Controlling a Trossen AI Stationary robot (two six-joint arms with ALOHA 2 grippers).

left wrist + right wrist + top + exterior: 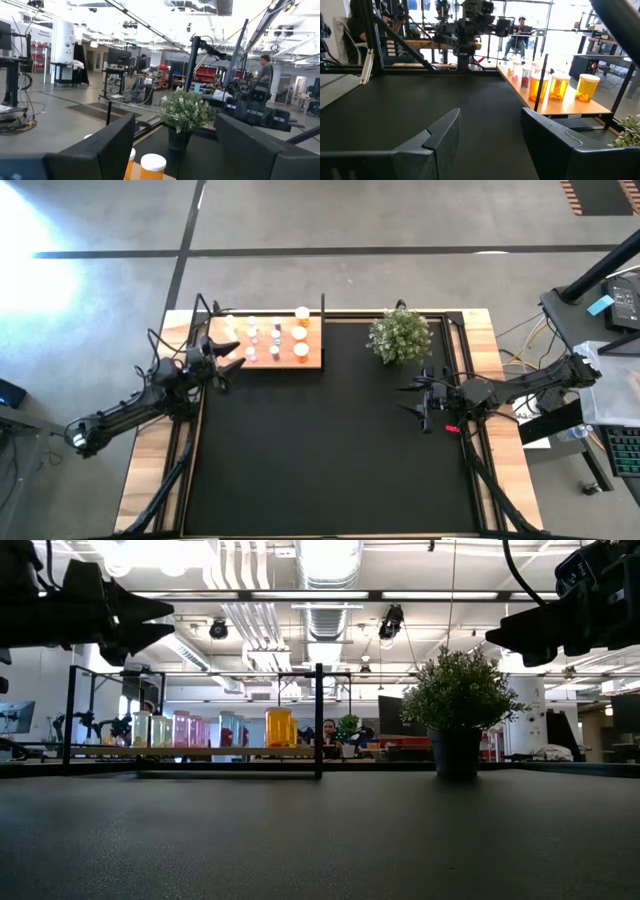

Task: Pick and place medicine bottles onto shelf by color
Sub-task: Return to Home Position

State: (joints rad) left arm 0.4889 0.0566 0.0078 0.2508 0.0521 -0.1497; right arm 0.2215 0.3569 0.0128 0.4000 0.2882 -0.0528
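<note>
1. Nearest, the black mat stretches across the front of the table.
2. Farther in, the right gripper hangs over the right side of the mat, in front of the plant and well above the surface. Its fingers are spread wide and hold nothing. The right wrist view shows only mat between them.
3. On the other side, the left gripper hangs raised over the left end of the shelf. Its fingers are apart and empty, and it is clear of the bottles below.
4. At the back of the mat, left of centre, the shelf carries the medicine bottles, which stand upright in rows. The orange bottles are at its right end, and the pink bottles and paler ones stand toward the left.
5. The plant stands at the same back edge, to the right of the shelf and apart from it.
6. Beyond the table, a person sits in the room.
</note>
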